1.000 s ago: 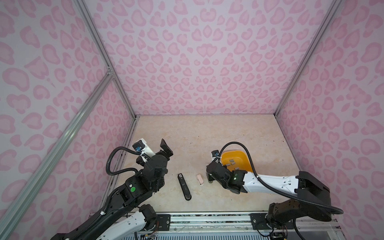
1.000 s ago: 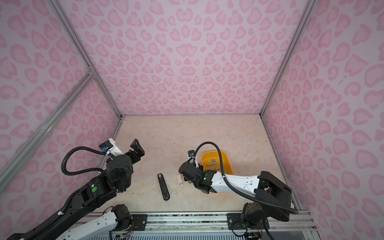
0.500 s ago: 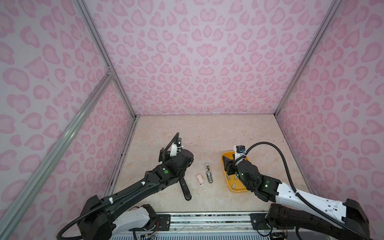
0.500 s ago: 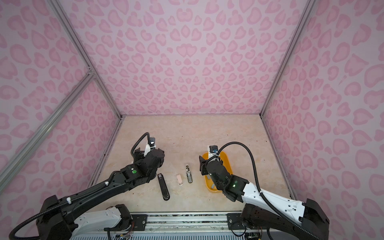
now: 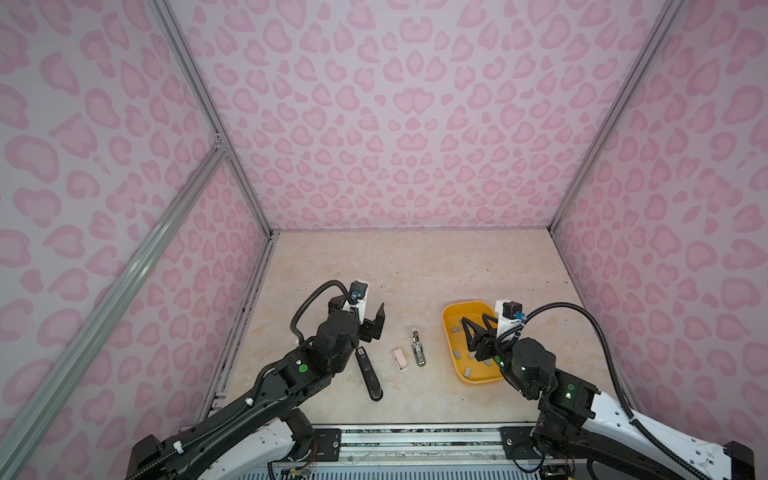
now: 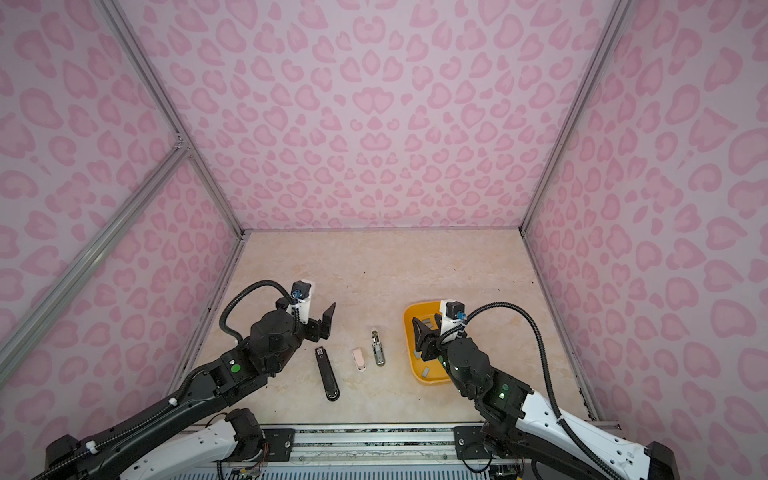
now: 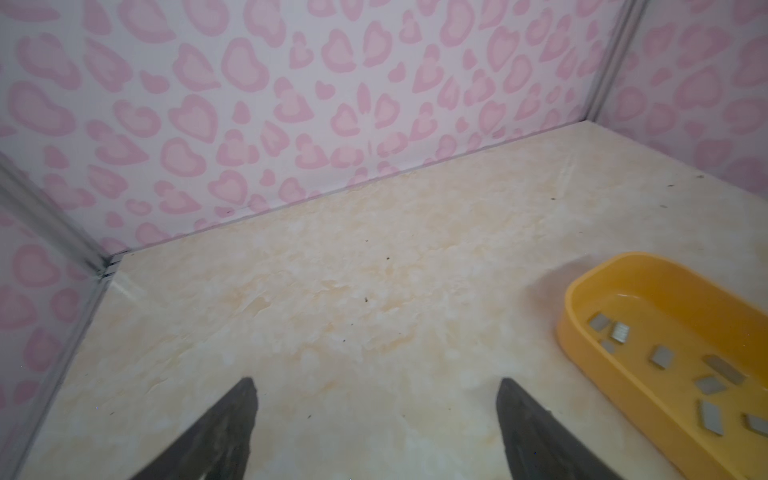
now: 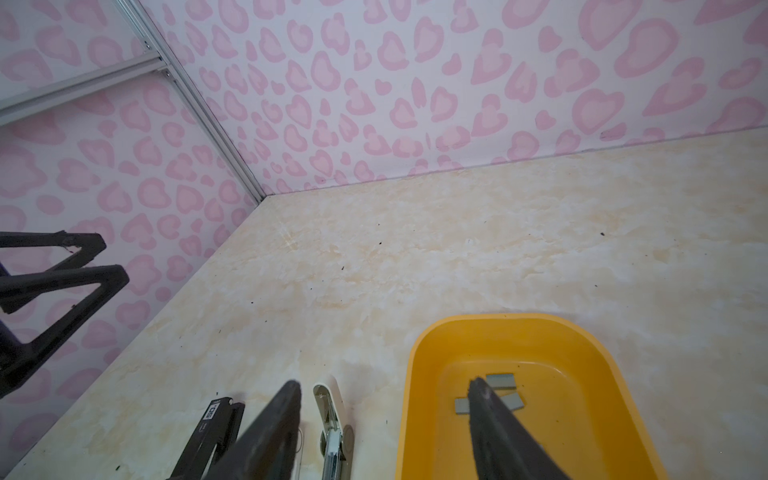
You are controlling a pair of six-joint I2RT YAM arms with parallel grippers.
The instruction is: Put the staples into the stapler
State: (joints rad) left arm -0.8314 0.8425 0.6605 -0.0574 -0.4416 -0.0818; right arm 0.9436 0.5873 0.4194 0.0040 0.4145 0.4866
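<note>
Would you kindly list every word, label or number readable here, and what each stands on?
"50" or perhaps "SD", blurred and uncertain: white label on the end of the black stapler, right wrist view.
In both top views that label is too small to read.
No other text is visible.

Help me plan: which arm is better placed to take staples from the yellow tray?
Right. The right gripper hangs open over the yellow tray of staples; the left gripper is near the black stapler.

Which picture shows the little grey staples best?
The left wrist view: several staples lie clear in the tray. The right wrist view shows three, partly behind the right hand. Both top views show them tiny.
</note>
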